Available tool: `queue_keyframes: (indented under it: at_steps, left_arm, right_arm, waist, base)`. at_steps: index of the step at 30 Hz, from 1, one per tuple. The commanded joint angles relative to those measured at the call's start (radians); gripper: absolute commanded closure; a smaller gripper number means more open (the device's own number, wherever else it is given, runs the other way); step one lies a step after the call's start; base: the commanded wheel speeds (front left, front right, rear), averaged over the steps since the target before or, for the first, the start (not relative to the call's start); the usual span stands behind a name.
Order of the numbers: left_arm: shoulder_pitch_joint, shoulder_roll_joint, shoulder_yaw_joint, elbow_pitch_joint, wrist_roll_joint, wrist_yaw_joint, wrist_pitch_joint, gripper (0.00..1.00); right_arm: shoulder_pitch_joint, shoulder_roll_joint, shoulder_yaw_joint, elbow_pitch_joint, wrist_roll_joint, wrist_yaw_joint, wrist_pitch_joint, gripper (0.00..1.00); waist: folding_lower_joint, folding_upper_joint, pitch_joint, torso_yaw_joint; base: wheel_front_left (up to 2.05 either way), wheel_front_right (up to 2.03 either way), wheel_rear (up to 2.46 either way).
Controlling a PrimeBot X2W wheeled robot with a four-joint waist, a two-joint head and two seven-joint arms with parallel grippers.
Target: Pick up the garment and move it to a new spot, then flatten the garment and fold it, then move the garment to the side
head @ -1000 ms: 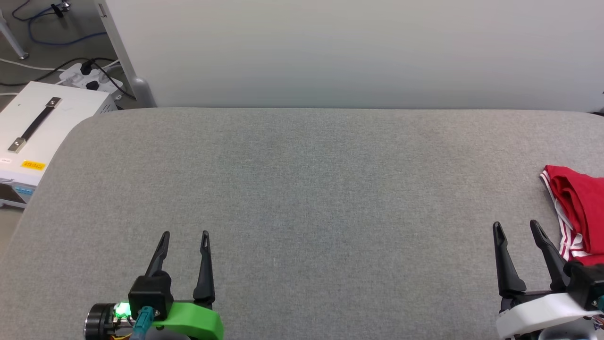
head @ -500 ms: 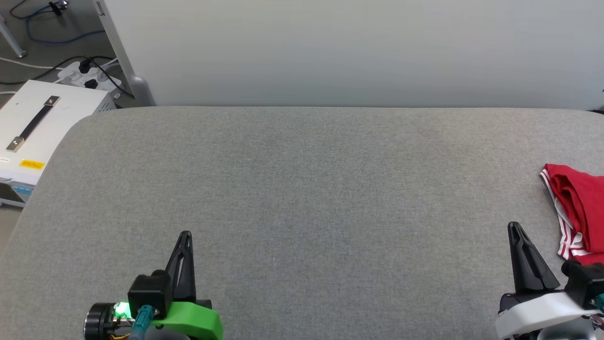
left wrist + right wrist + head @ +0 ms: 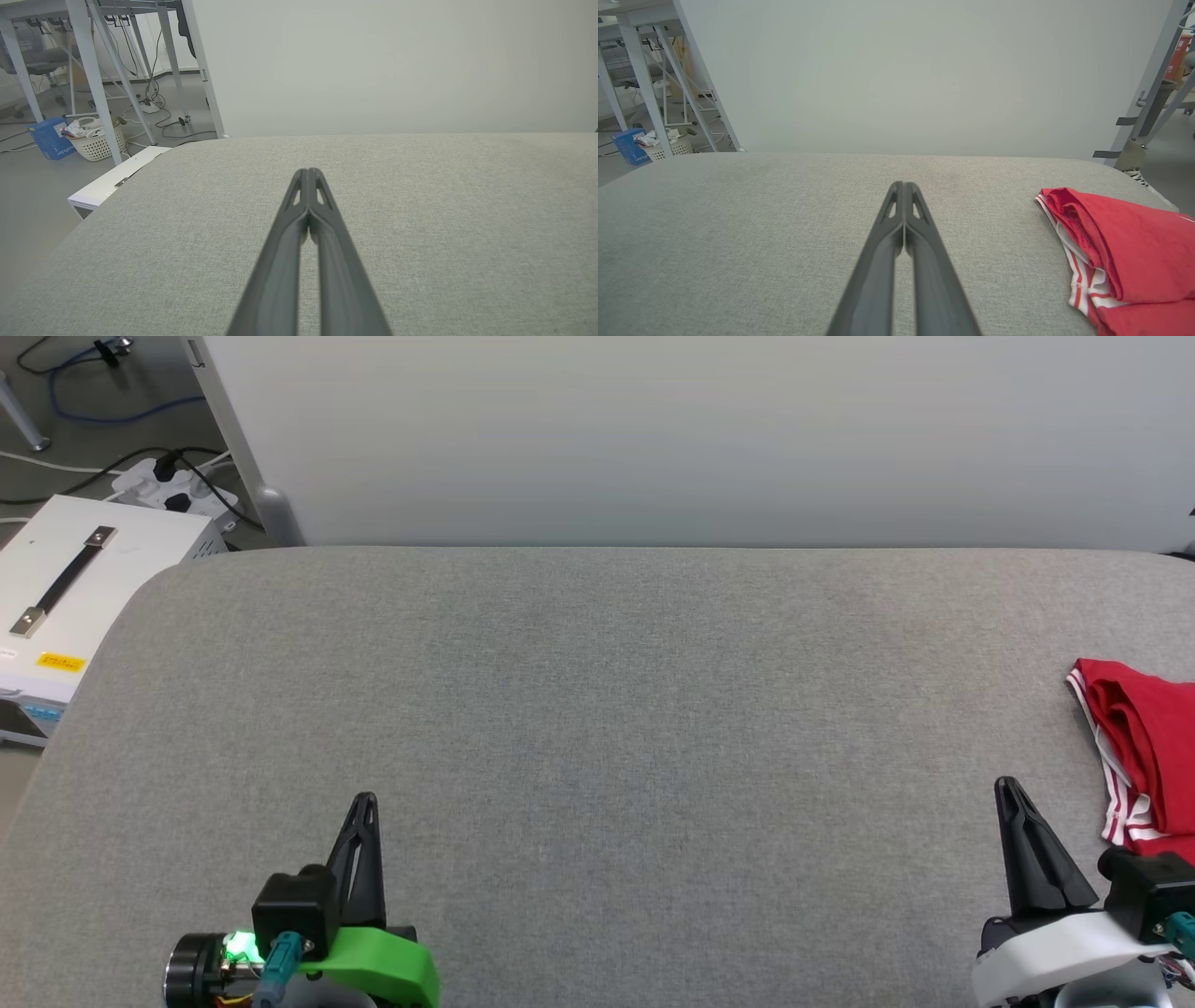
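left hand (image 3: 366,800): pressed together
right hand (image 3: 1006,786): pressed together
red jersey (image 3: 1146,733): folded on grey bench (image 3: 597,709), just right of right hand

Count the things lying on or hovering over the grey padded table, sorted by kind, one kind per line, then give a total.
Red garment: 1
Robot tools, both shut: 2 (left tool, right tool)
Total: 3
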Motion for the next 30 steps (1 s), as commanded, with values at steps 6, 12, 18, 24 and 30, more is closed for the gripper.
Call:
queue_keyframes:
  at_steps: [6, 12, 18, 24, 30]
  left_arm:
    - [-0.009, -0.007, 0.009, -0.010, 0.015, -0.006, 0.015, 1.00]
    - [-0.012, -0.010, 0.014, -0.015, 0.020, -0.008, 0.027, 1.00]
    - [-0.014, -0.013, 0.020, -0.020, 0.025, -0.010, 0.041, 1.00]
    - [-0.017, -0.017, 0.026, -0.026, 0.031, -0.013, 0.057, 1.00]
    - [-0.019, -0.020, 0.031, -0.030, 0.036, -0.015, 0.069, 1.00]
  right_arm:
    - [-0.017, 0.006, 0.004, -0.001, -0.023, 0.000, 0.014, 1.00]
    - [-0.021, 0.010, 0.005, -0.002, -0.033, 0.000, 0.024, 1.00]
    - [-0.026, 0.014, 0.007, -0.002, -0.044, 0.000, 0.035, 1.00]
    - [-0.031, 0.019, 0.009, -0.002, -0.058, 0.000, 0.048, 1.00]
    - [-0.035, 0.023, 0.011, -0.003, -0.068, 0.000, 0.058, 1.00]
  waist:
    - [0.0000, 0.0000, 0.000, -0.001]
    - [0.0000, 0.0000, 0.000, -0.002]
    - [0.0000, 0.0000, 0.000, -0.004]
    - [0.0000, 0.0000, 0.000, -0.005]
    - [0.0000, 0.0000, 0.000, -0.006]
  base:
    - [0.00, 0.00, 0.00]
    - [0.00, 0.00, 0.00]
    - [0.00, 0.00, 0.00]
    - [0.00, 0.00, 0.00]
    - [0.00, 0.00, 0.00]
